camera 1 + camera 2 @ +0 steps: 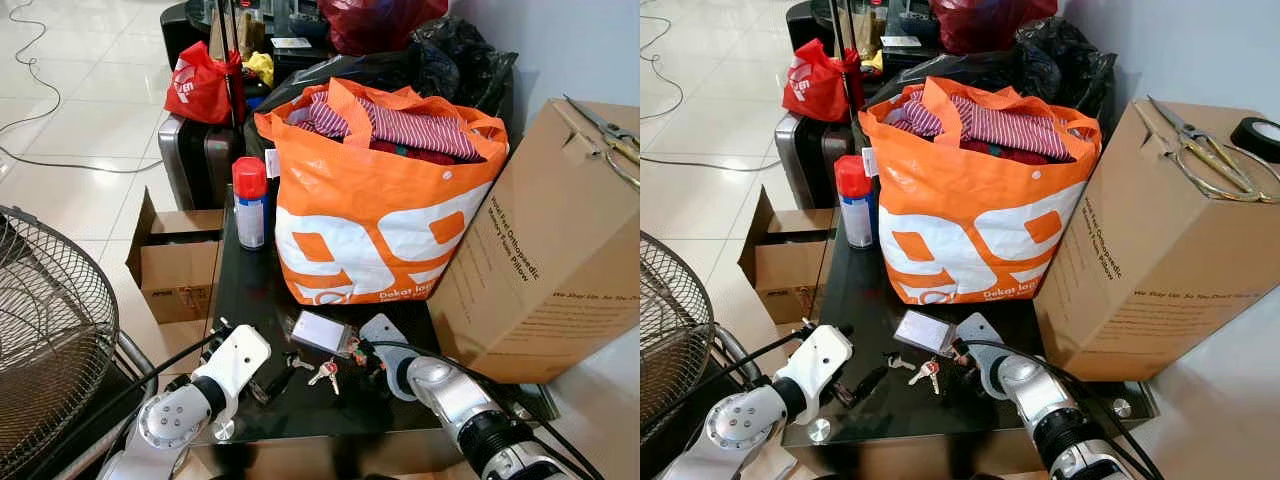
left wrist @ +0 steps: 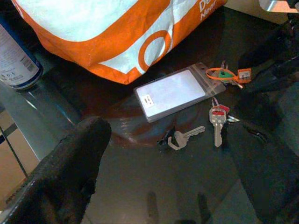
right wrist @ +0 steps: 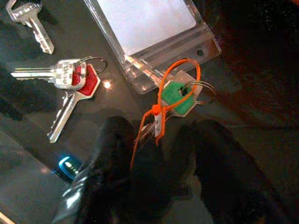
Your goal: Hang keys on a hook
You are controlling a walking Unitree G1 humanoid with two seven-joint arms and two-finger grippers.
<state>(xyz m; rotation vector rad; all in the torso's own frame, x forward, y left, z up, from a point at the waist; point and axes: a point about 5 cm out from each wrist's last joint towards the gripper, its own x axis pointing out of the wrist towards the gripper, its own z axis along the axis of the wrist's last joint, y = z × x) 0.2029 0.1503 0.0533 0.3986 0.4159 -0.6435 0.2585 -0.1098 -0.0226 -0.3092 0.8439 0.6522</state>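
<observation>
Presently the keys [image 3: 70, 77] are lying scattered on the black glass table [image 1: 250, 290], in front of the orange shopping bag [image 1: 375, 215] and just beside a clear plastic card sleeve [image 2: 173, 93]; a red-capped key [image 2: 217, 119] is sharing a ring with a plain one, a lone silver key [image 2: 184, 137] is sitting apart from them, and a green-capped key [image 3: 176, 97] is hanging on an orange cord loop [image 3: 180, 74] lying by the sleeve's edge.

By judgement, the bunch is light, rigid and slippery against glass; flat blades are offering poor purchase, so the ring or the cord loop is looking like the better place to take hold.

The right gripper [image 3: 161, 154] is reaching low over the table, its fingers [image 3: 103, 154] pressing close around the orange cord and what seems a small tag; whether they are truly pinching it cannot be told for certain, as the ends are dark; the green-capped key is lying just ahead of the fingertips, the red-capped pair off to one side.

The left gripper [image 2: 182, 158] is hovering spread, empty, with the loose silver key lying between its fingers [image 2: 70, 168] and slightly ahead.

No hook is appearing among the boxes and bags around the table.
</observation>
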